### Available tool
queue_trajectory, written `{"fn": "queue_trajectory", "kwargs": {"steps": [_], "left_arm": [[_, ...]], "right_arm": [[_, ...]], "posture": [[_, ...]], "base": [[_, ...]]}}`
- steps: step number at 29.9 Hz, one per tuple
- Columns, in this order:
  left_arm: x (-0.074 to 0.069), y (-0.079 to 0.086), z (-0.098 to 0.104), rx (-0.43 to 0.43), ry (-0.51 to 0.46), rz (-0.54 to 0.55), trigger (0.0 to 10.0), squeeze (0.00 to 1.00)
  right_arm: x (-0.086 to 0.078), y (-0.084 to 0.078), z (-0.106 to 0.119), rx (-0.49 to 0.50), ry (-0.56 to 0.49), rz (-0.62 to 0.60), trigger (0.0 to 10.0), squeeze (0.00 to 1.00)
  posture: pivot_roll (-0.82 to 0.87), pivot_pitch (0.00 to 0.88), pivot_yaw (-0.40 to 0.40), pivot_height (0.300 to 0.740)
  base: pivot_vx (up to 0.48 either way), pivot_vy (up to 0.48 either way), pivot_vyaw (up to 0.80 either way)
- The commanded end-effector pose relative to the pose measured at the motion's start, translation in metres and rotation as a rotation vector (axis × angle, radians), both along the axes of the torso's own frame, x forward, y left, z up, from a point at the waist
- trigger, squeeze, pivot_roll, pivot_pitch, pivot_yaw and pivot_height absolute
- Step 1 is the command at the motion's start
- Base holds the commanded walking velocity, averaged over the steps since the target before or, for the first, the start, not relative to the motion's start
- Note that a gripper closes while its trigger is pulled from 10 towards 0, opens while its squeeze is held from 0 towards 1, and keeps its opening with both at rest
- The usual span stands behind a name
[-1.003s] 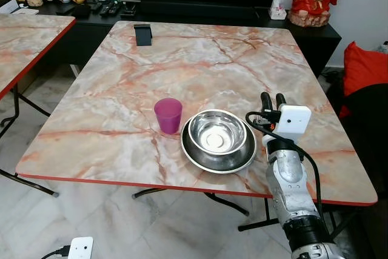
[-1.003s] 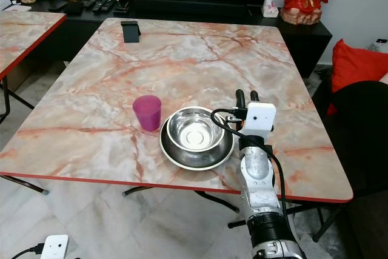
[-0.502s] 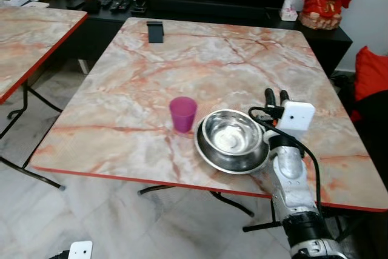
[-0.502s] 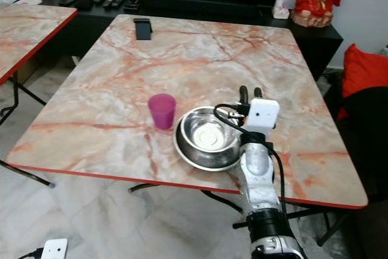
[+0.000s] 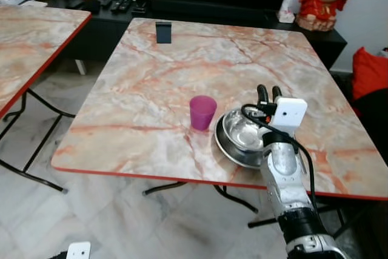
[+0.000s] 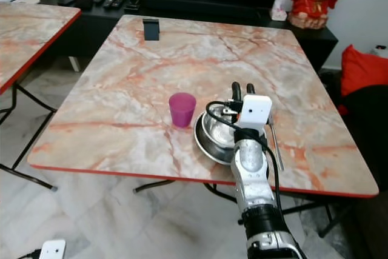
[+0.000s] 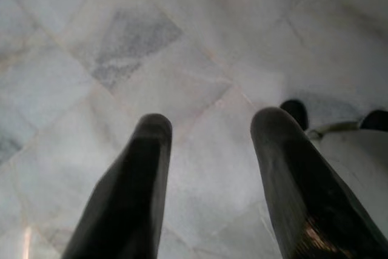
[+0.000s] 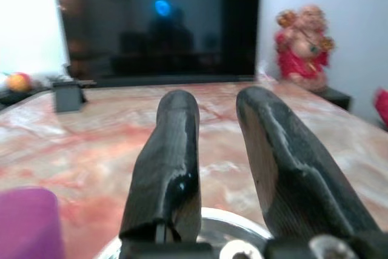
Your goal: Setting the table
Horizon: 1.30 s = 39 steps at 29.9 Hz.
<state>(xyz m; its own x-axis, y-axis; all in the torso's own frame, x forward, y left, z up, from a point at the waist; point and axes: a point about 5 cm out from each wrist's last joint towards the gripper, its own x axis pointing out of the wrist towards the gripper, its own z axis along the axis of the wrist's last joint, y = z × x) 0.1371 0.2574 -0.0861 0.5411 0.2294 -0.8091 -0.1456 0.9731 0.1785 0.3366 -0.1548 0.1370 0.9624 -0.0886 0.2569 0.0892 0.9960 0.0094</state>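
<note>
While the steel bowl [image 6: 219, 133] sits in its plate, purple cup [image 6: 182, 109] beside it (spoon [image 6: 273, 136] opposite), right gripper [image 6: 241, 90] hovers slightly parted, empty; setting looks nearly finished.

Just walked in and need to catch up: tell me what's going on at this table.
The robot is setting the marble table. Its right hand hangs above the far rim of a steel bowl that sits in a steel plate near the front edge, fingers slightly apart and gripping nothing. A purple cup stands upright just left of the bowl, and a utensil lies on the table to the bowl's right. The left hand hangs open over the tiled floor.
</note>
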Motion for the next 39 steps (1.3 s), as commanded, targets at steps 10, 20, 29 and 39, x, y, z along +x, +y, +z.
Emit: {"fn": "queue_trajectory", "kwargs": {"steps": [10,20,29,39], "left_arm": [[-0.0054,0.0006,-0.0018,0.01,0.025,-0.017,10.0,0.0],[-0.0078,0.0014,-0.0025,0.018,0.037,-0.026,10.0,0.0],[-0.0056,0.0032,-0.0012,0.019,0.029,-0.02,10.0,0.0],[-0.0033,0.0049,0.0001,0.018,0.023,-0.017,10.0,0.0]], "right_arm": [[0.0029,0.0027,0.0032,0.0,-0.015,0.006,10.0,0.0],[0.0043,0.0097,0.0023,0.003,-0.012,0.025,10.0,0.0],[0.0043,0.0081,0.0046,0.003,-0.019,0.023,10.0,0.0],[0.0043,0.0071,0.0061,0.007,-0.021,0.014,10.0,0.0]], "posture": [[0.0,0.0,-0.057,0.74],[-0.01,0.0,-0.049,0.74],[-0.02,0.0,-0.041,0.74],[-0.03,0.0,-0.03,0.74]], "base": [[0.0,0.286,0.0],[0.0,0.287,0.0],[0.0,0.285,0.0],[0.0,0.286,0.0]]}}
